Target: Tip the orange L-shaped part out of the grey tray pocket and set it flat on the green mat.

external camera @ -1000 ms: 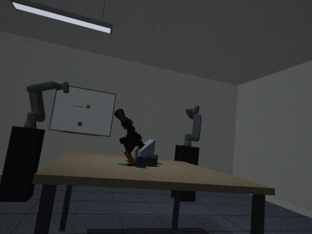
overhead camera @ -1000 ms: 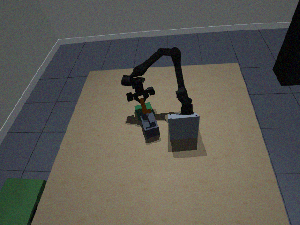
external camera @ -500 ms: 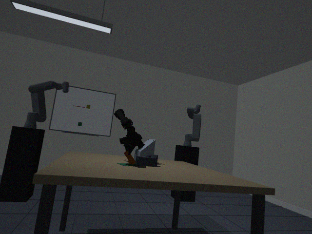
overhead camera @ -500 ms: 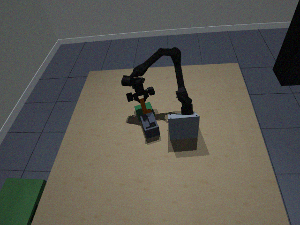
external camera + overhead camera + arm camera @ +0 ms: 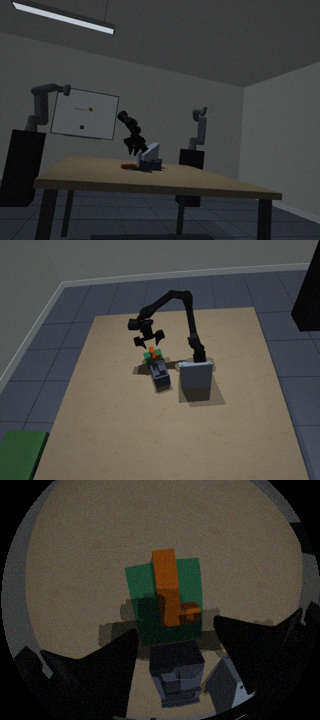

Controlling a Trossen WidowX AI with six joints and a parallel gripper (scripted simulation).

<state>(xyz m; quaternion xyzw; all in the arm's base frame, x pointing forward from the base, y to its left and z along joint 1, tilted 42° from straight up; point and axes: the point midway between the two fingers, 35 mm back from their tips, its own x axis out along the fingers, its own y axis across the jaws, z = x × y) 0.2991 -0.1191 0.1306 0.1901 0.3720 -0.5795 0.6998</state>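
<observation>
The orange L-shaped part lies on the green mat and looks flat. Its L-shaped end is toward the tray, with the short leg to the right in the wrist view. Its far end reaches slightly past the mat's far edge. The grey tray stands beside the mat, its pocket showing empty. My gripper is open and empty, above the part and clear of it. The part's underside is hidden.
The pale grey block at the arm's base stands close beside the tray. The arm's shadow falls across the mat and part of the orange part. A green block is off the table's near left side.
</observation>
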